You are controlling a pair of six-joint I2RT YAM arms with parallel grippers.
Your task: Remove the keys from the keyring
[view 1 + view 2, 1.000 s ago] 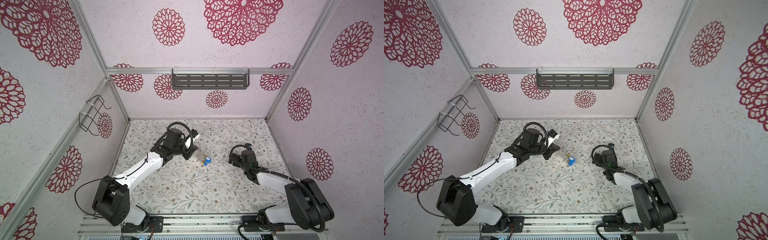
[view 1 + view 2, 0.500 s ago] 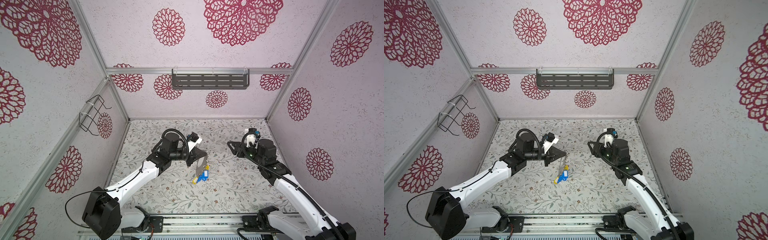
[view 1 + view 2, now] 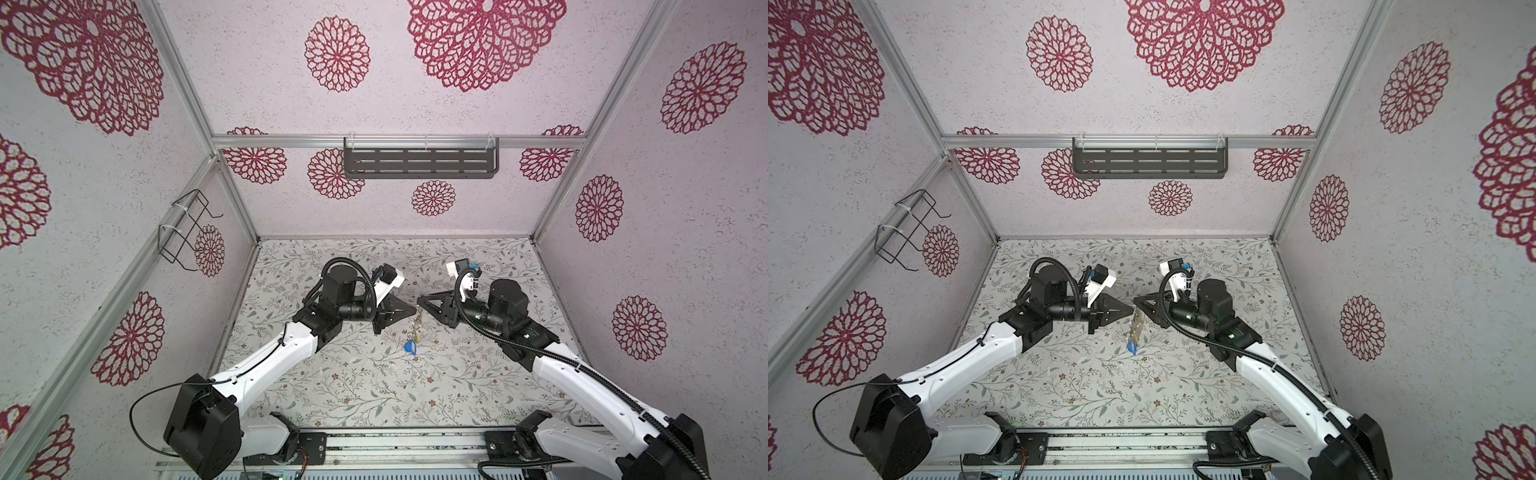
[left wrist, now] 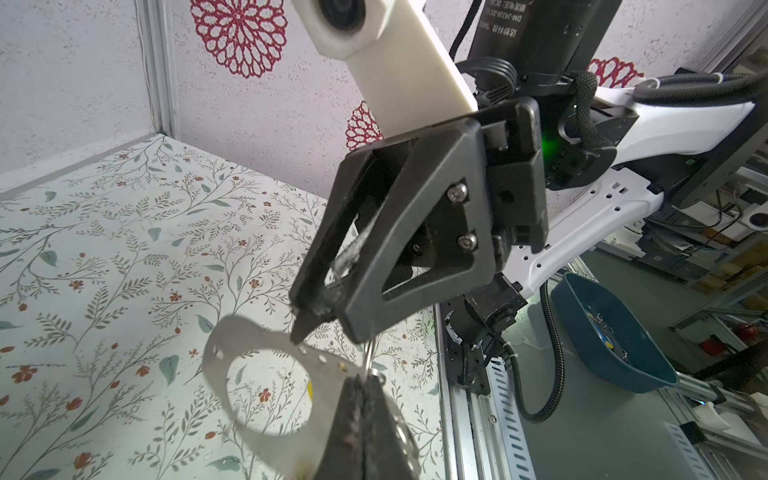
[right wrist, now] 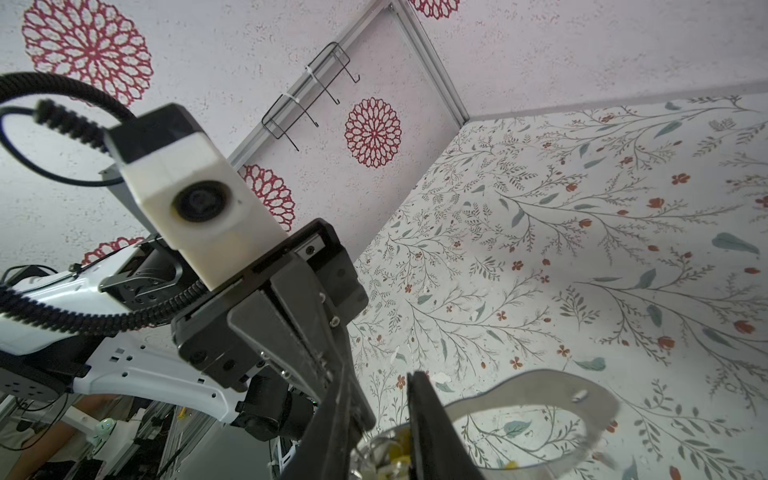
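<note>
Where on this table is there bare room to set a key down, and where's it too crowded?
Crowded: the middle, where the left gripper and right gripper meet at the keyring with keys hanging from it. Free: the table strip between left arm and right arm, by the front rail; also the far strip between the grippers and the back wall.

In a top view the keys (image 3: 411, 345) are too small to count. In the left wrist view the keyring (image 4: 249, 336) passes behind the left gripper (image 4: 360, 384) and off the edge; the right wrist view blurs its far end.
</note>
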